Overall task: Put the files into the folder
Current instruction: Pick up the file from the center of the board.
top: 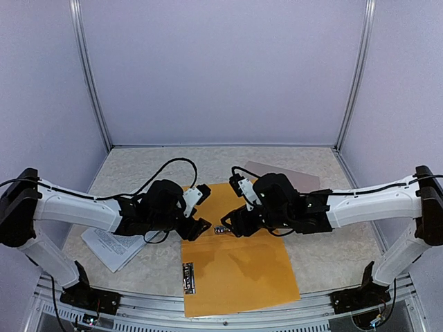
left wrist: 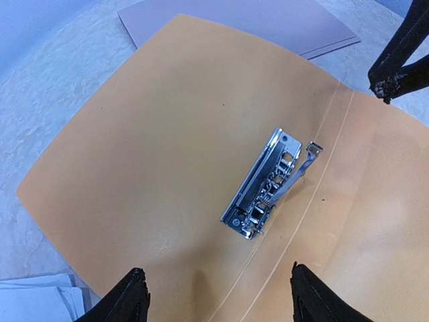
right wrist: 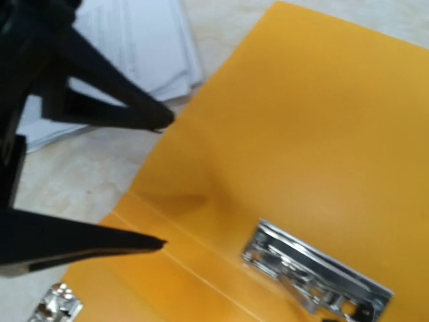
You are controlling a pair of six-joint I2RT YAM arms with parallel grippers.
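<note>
The orange folder (top: 242,270) lies open on the table between my arms, with a metal clamp (top: 221,229) near its crease and a second clamp (top: 188,277) at its near left edge. The files (top: 114,245), white printed sheets, lie on the table left of the folder, under my left arm. My left gripper (top: 201,211) hovers open over the folder's left part; from its wrist camera the gripper (left wrist: 218,298) is empty and the clamp (left wrist: 268,188) has its lever raised. My right gripper (right wrist: 166,182) is open and empty above the crease, beside the clamp (right wrist: 315,275); the files (right wrist: 134,54) lie beyond.
A taupe cover (top: 291,176) lies flat behind the folder at the back right, also in the left wrist view as the taupe cover (left wrist: 268,20). The booth walls (top: 221,69) close in the table on three sides. An aluminium rail (top: 208,319) runs along the near edge.
</note>
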